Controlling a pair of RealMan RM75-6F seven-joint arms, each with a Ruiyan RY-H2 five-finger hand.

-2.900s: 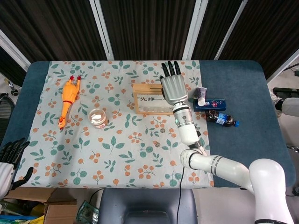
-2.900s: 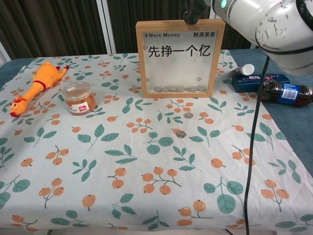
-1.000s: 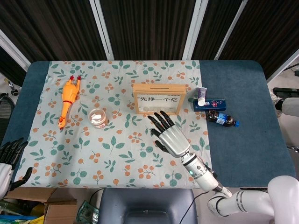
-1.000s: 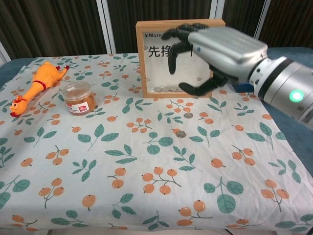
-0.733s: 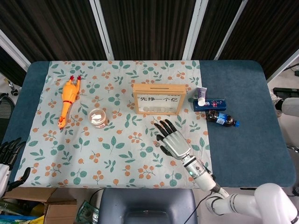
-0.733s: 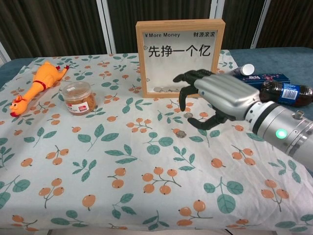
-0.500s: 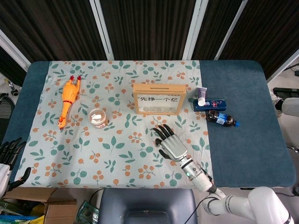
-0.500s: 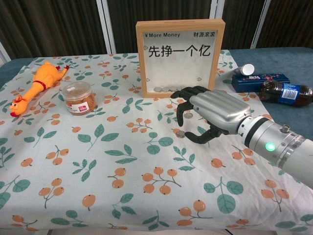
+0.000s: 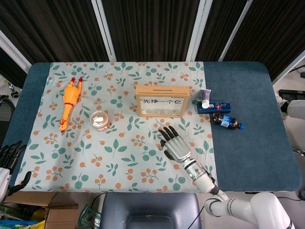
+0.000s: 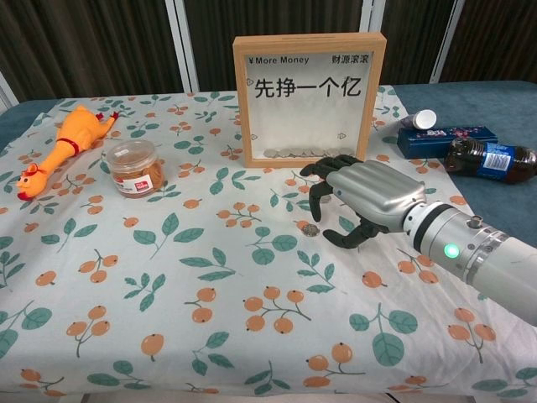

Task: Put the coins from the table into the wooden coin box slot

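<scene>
The wooden coin box stands upright at the back of the floral cloth, also seen as the coin box from above, with several coins behind its glass. Two loose coins lie on the cloth in front of it. My right hand hovers low over the cloth just right of the nearer coin, fingers arched downward and spread, thumb below, holding nothing; it hides the cloth beneath it. In the head view the right hand sits in front of the box. My left hand hangs off the table's front left corner, fingers apart.
A rubber chicken and a small clear jar lie at the left. A cola bottle, a blue box and a white tube sit on the blue table right of the coin box.
My right hand has come from above the coin box toward the front and sunk to the cloth beside the loose coins. The left hand has barely moved.
</scene>
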